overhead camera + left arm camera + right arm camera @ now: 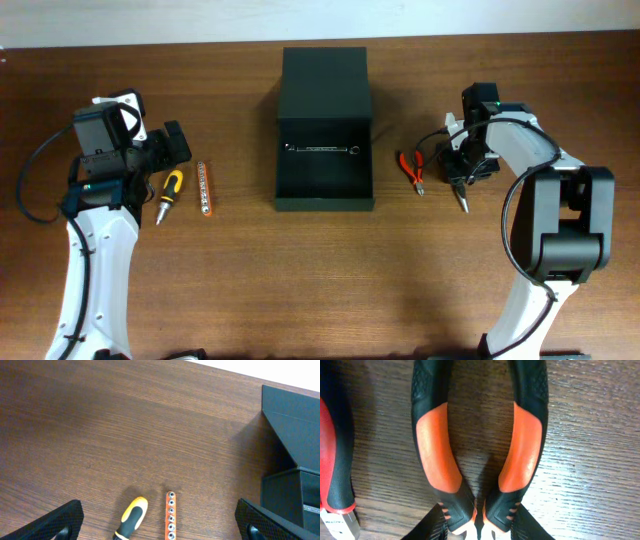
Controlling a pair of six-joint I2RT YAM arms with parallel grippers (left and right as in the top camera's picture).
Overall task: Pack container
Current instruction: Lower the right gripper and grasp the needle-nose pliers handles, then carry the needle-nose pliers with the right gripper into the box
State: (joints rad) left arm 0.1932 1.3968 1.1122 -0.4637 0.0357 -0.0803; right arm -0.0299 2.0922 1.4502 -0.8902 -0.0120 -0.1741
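left tool (172,148) spread wide above screwdriver (170,190) | right tool (461,178) low over orange pliers (432,445), closing on them | container (323,130) mid-bench (320,290), lid open, well apart from both arms

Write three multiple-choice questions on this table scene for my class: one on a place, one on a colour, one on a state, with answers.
1. Where does the wrench lie?
A. inside the container
B. in a drawer
C. under a cloth

2. What colour is the screwdriver handle?
A. blue
B. yellow and black
C. white

3. How is the container's lid?
A. shut
B. open
C. taped down

Answers:
1 A, the overhead view shows it on the box floor.
2 B, both the overhead and left wrist views show it.
3 B, the lid is swung back and the inside shows.
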